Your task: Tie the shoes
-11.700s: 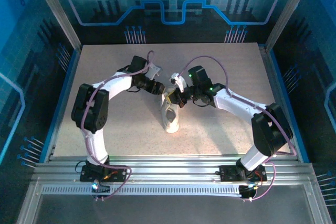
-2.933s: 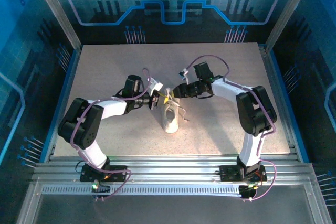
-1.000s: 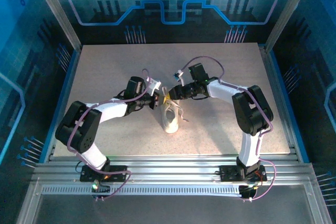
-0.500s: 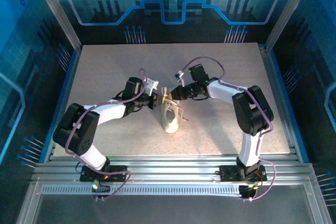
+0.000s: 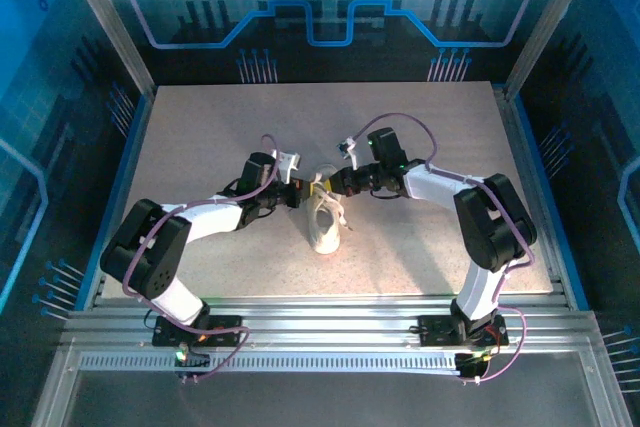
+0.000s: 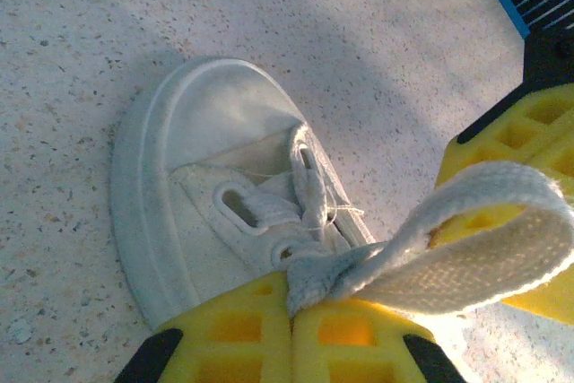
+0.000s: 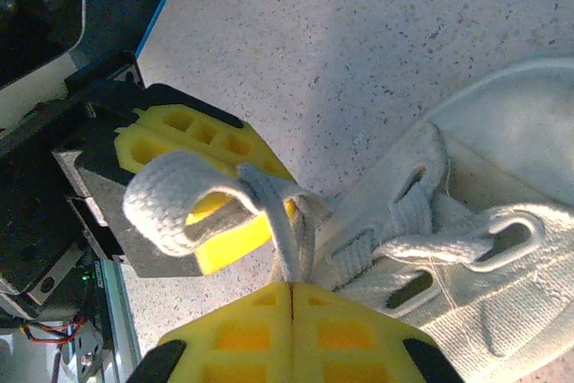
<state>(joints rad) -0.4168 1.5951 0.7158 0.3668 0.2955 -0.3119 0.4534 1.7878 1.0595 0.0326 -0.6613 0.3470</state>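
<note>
**Soft laces pinched from both sides over a light shoe**

The shoe is set near the middle of the table, between the two arms. The left end effector is clamped together on the laces where a flat loop emerges. The right end effector is likewise closed on a strand rising from the eyelets. The two are held just beside each other above the shoe.

The shoe is judged small and light, so it may be dragged or tipped if the laces are pulled hard. The laces are judged limp, flat and woven; they fold easily and can slip from the pads. A hold is best taken across the flat width, close to the crossing.
</note>
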